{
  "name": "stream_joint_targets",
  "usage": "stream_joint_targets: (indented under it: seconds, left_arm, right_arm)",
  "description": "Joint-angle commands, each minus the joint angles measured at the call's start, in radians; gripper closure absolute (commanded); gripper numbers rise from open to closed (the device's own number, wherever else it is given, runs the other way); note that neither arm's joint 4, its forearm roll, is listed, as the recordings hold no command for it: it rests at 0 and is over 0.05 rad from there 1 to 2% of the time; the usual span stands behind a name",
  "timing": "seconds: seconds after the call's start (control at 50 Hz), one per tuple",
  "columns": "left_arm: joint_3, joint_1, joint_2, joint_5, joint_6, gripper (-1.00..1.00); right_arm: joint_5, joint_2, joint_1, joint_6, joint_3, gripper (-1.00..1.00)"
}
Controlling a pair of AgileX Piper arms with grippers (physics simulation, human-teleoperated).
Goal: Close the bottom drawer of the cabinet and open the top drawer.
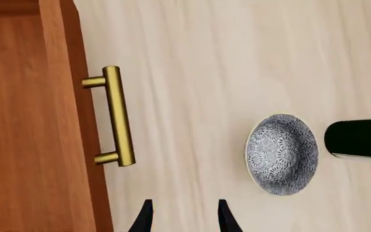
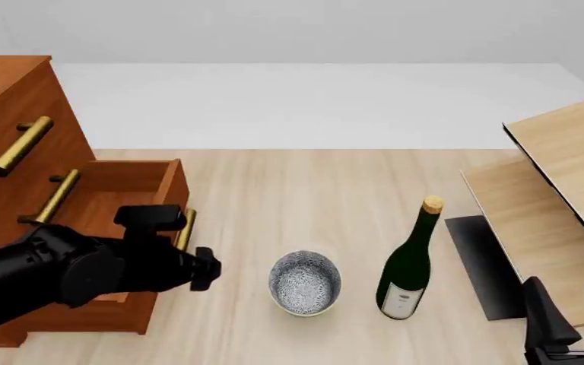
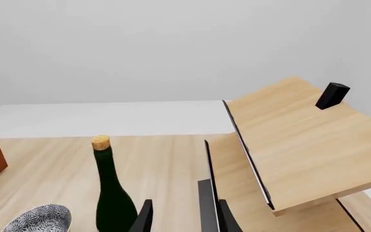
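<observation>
Standing at the tabletop's [image 2: 271,182] left edge: cabinet [image 2: 8,99], top drawer [image 2: 13,125] pushed in, bottom drawer [image 2: 134,186] pulled out. Hovering just beside that drawer's brass handle [image 1: 118,116], not touching: left pincer [image 1: 182,215], released, fingers parted. Sitting near, a patterned bowl [image 2: 306,283] and a wine bottle [image 2: 409,266]. Waiting low at right near pale boards [image 2: 566,167]: right pincer [image 2: 571,308], released.

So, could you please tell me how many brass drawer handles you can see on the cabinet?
3: one on the top drawer, one on the middle drawer, and one on the open bottom drawer, partly hidden behind the left arm.
</observation>
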Motion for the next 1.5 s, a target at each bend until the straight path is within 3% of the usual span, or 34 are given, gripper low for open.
stream_joint_targets:
  seconds: [0.02,0.08,0.12,0.24,0.32,0.38,0.46,0.5,0.56,0.58,0.6,0.62,0.64,0.68,0.76,0.78,0.82,0.94,0.96,1.0,1.02,1.04,1.1,1.24,1.32,1.5]
  left_arm:
    - [0.017,0.038,0.028,-0.001,0.045,-1.0]
    - [0.022,0.059,0.034,-0.004,0.064,-1.0]
    - [0.017,0.126,0.04,0.0,0.134,-1.0]
    - [0.03,0.118,0.052,-0.009,0.134,-1.0]
    - [0.029,0.132,0.051,-0.002,0.154,-1.0]
    - [0.036,0.176,0.057,0.0,0.212,-1.0]
    - [0.039,0.163,0.056,0.005,0.204,-1.0]
    - [0.038,0.183,0.066,0.01,0.241,-1.0]
    - [0.044,0.188,0.066,0.007,0.242,-1.0]
    - [0.046,0.205,0.065,0.007,0.264,-1.0]
    - [0.052,0.244,0.079,0.007,0.333,-1.0]
    - [0.053,0.215,0.067,0.004,0.283,-1.0]
    - [0.06,0.26,0.083,0.006,0.343,-1.0]
    - [0.069,0.29,0.085,0.007,0.383,-1.0]
    - [0.073,0.301,0.075,0.006,0.388,-1.0]
    - [0.083,0.346,0.072,0.005,0.441,-1.0]
    - [0.078,0.331,0.065,0.011,0.424,-1.0]
    - [0.085,0.373,0.055,0.01,0.485,-1.0]
    - [0.098,0.423,0.049,0.004,0.538,-1.0]
    - [0.099,0.424,0.05,0.002,0.547,-1.0]
    - [0.116,0.477,0.037,-0.007,0.61,-1.0]
    - [0.103,0.472,0.033,-0.003,0.592,-1.0]
    - [0.112,0.52,0.01,-0.008,0.653,-1.0]
    - [0.135,0.553,-0.001,-0.024,0.695,-1.0]
    - [0.167,0.625,-0.027,-0.048,0.766,-1.0]
    - [0.206,0.669,-0.04,-0.077,0.82,-1.0]
  right_arm:
    - [0.0,0.001,-0.001,0.001,0.0,-1.0]
    - [0.0,0.0,0.0,0.001,0.0,-1.0]
    - [0.001,0.0,0.0,0.001,0.0,-1.0]
    - [0.0,0.001,-0.002,0.003,-0.001,-1.0]
    - [0.002,-0.001,-0.002,0.003,-0.001,-1.0]
    - [0.003,-0.002,-0.001,0.004,-0.001,-1.0]
    - [0.0,0.002,-0.001,0.005,-0.001,-1.0]
    - [-0.003,0.004,-0.001,0.005,-0.001,-1.0]
    - [-0.003,0.005,0.0,0.006,-0.001,-1.0]
    - [-0.003,0.005,0.0,0.005,-0.001,-1.0]
    - [-0.004,0.005,0.0,0.005,-0.001,-1.0]
    - [-0.006,0.007,0.0,0.006,-0.001,-1.0]
    - [-0.007,0.009,0.0,0.006,-0.001,-1.0]
    - [-0.008,0.01,0.0,0.007,-0.001,-1.0]
    - [-0.007,0.009,0.0,0.008,-0.001,-1.0]
    - [-0.006,0.008,0.001,0.009,-0.001,-1.0]
    - [-0.003,0.005,0.001,0.01,-0.001,-1.0]
    - [0.003,-0.001,0.0,0.014,-0.002,-1.0]
    - [0.005,-0.003,-0.002,0.016,-0.002,-1.0]
    - [0.006,-0.004,-0.002,0.017,-0.002,-1.0]
    - [0.006,-0.005,-0.002,0.017,-0.002,-1.0]
    - [0.007,-0.006,-0.002,0.019,-0.002,-1.0]
    - [0.01,-0.009,-0.002,0.02,-0.002,-1.0]
    - [0.014,-0.014,-0.004,0.023,-0.002,-1.0]
    - [0.014,-0.015,-0.002,0.025,-0.002,-1.0]
    - [0.016,-0.017,-0.002,0.028,-0.002,-1.0]
